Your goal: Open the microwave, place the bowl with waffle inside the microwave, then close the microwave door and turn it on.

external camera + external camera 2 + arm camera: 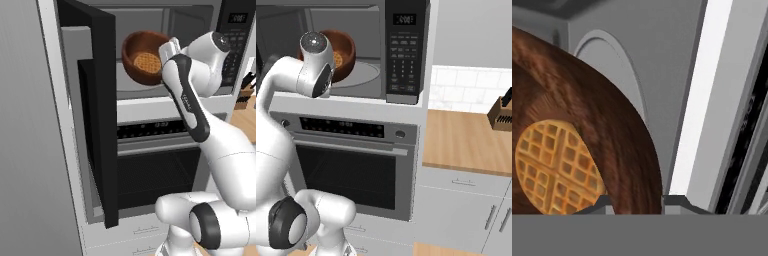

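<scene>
Bowl: reddish-brown, tilted with its opening toward the camera, held at the mouth of the microwave cavity, above the turntable.
Waffle: round, golden, lying against the bowl's inner bottom.
Gripper: jaws closed on the bowl rim, one fingertip inside, one outside.
Door: swung fully open to the left, edge-on to the left base view.
Writing: keypad labels and display too small to read.
Clearance: grey cavity open behind and beside the bowl.
Oven: below the microwave, shut.
</scene>
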Tool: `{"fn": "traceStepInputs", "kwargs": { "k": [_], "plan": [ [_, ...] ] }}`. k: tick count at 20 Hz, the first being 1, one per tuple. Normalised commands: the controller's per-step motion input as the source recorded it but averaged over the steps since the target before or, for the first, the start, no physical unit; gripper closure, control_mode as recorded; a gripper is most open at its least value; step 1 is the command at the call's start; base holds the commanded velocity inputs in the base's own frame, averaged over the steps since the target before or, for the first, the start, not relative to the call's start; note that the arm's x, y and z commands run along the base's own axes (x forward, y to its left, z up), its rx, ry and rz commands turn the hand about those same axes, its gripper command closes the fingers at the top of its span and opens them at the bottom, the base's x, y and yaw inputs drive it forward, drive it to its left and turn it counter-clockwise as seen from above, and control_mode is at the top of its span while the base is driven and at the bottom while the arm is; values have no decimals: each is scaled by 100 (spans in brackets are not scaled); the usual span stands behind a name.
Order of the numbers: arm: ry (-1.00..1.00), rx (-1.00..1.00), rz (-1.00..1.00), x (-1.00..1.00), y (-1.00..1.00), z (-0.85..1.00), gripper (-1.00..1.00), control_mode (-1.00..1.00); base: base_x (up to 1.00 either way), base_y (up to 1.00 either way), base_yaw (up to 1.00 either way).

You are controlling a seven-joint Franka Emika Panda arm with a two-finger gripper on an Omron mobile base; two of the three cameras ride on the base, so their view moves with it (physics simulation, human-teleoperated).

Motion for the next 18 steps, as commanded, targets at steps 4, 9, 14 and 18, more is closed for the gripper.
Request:
{"fn": "traceStepInputs", "kwargs": {
  "k": [4, 9, 14, 18],
  "plan": [
    [0, -1, 0, 39, 13, -23, 100, -100, 0, 0, 0],
    [0, 0, 0, 34, 10, -29, 100, -100, 0, 0, 0],
    [0, 0, 0, 38, 1, -5, 100, -100, 0, 0, 0],
    [0, 0, 0, 53, 0, 0, 100, -100, 0, 0, 0]
  ]
}}
